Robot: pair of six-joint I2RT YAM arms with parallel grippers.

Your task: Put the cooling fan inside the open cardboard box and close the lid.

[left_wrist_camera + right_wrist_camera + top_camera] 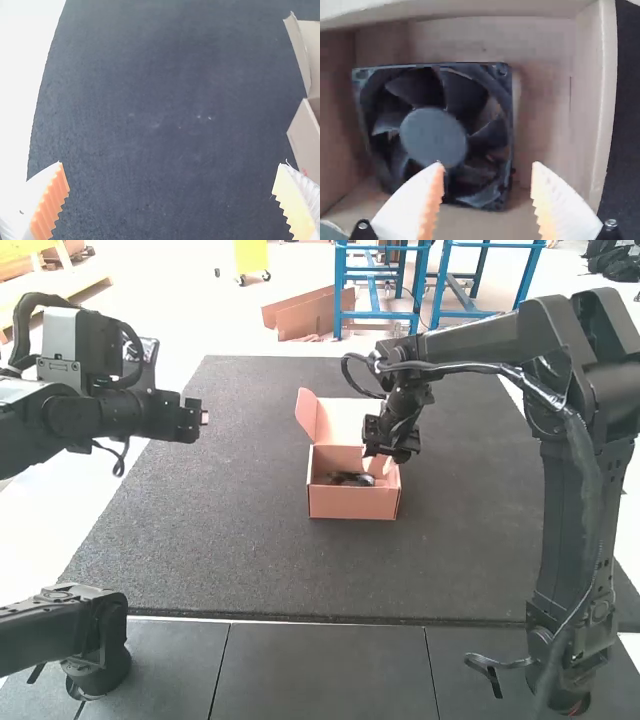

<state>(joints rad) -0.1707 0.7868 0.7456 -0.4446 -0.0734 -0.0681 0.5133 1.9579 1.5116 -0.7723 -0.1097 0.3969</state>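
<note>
Lying in cardboard box (355, 502), cooling fan (435, 135) seemingly clear beneath right gripper (486, 170), fingers (552, 200) spread

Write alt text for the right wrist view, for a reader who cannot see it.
A black cooling fan lies inside the open cardboard box, blades facing the camera. The right gripper hangs open above it, holding nothing. A strip of dark mat shows beside the box.
</note>
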